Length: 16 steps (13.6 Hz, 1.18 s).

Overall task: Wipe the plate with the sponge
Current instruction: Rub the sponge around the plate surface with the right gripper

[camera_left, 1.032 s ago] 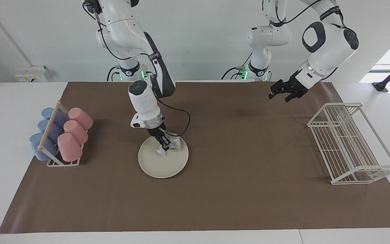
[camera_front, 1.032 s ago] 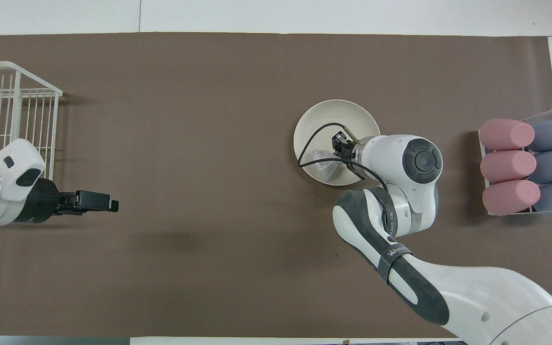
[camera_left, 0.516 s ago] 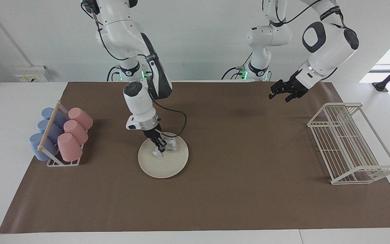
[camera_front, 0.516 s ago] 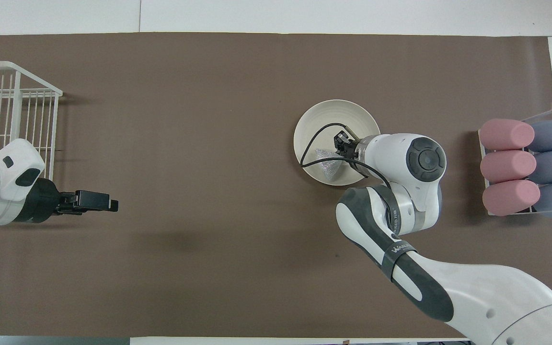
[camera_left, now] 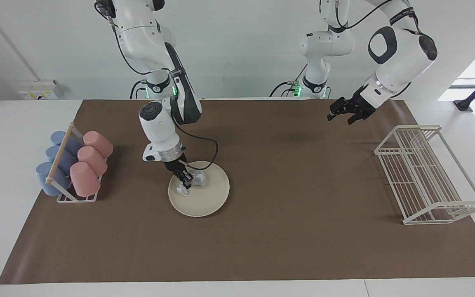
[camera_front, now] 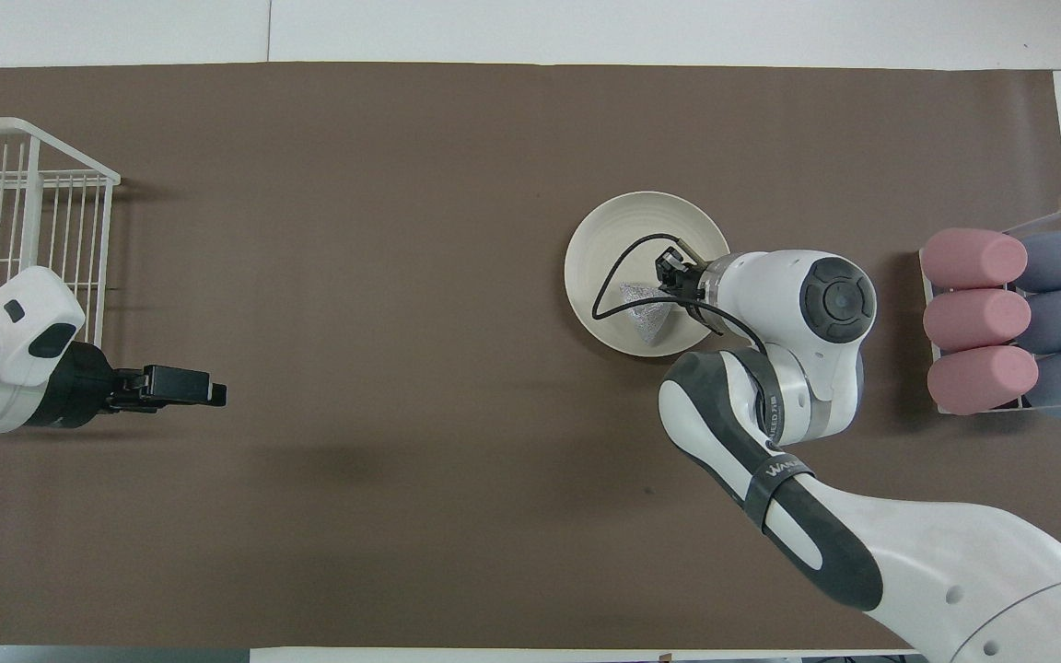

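The cream-white plate (camera_left: 209, 199) lies on the brown mat toward the right arm's end of the table; it also shows in the overhead view (camera_front: 627, 226). My right gripper (camera_left: 186, 181) is down on the plate, shut on the silvery sponge (camera_left: 198, 179), which rests on the plate's surface. In the overhead view the sponge (camera_front: 647, 316) sits on the part of the plate nearer to the robots, beside the right gripper (camera_front: 674, 277). My left gripper (camera_left: 340, 117) waits open and empty in the air over the mat near the wire rack; it also shows in the overhead view (camera_front: 208, 396).
A rack of pink and blue cups (camera_left: 76, 165) stands at the right arm's end of the mat. A white wire dish rack (camera_left: 427, 173) stands at the left arm's end. A black cable loops from the right wrist over the plate.
My right gripper has dragged the sponge across the plate toward the cup rack. The left arm has not moved.
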{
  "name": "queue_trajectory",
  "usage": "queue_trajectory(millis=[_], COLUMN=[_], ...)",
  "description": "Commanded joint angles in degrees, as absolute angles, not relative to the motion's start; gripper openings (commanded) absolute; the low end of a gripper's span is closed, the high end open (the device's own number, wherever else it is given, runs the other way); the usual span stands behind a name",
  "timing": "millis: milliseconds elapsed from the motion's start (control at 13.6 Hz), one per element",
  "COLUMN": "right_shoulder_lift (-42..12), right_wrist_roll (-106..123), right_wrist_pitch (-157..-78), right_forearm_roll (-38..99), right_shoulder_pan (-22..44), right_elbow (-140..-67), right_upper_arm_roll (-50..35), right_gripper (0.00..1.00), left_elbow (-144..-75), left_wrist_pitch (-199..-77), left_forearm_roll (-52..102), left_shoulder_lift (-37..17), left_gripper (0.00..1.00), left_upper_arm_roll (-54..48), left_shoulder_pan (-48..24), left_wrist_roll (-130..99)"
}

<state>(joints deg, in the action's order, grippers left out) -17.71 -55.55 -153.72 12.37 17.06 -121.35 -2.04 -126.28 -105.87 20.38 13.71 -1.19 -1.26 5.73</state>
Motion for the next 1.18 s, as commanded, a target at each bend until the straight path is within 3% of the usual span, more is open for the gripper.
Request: queue_trajectory(millis=[0,295,737,1106], right_shoulder_lift=[-19.25,-19.25,-19.6,-19.16], right_wrist_roll=[-60.62,-65.92,-49.6,-54.03], right_wrist_pitch=[-154.42,-155.3,-155.13,-152.51], right_forearm_roll=[13.36,13.36,13.27,13.36], right_shoulder_pan=[19.59,21.97,13.55,15.38], right_elbow=[-121.38,-121.29,-121.2,-118.94], right_upper_arm_roll=[-2.46,-2.46,-2.37,-2.55], right_gripper=[0.0,0.0,0.0,0.0], left_elbow=[-125.33,-125.33,-125.42,-125.42], left_wrist_pitch=[-106.08,-106.43,-107.05,-107.23], left_forearm_roll=[19.07,19.07,19.07,19.07], left_shoulder_lift=[13.1,13.1,13.1,13.1], left_gripper=[1.0,1.0,1.0,1.0], left_upper_arm_roll=[-1.41,-1.41,-1.41,-1.41], left_shoulder_pan=[-0.97,-0.97,-0.97,-0.97], left_wrist_roll=[5.01,5.01,5.01,4.92])
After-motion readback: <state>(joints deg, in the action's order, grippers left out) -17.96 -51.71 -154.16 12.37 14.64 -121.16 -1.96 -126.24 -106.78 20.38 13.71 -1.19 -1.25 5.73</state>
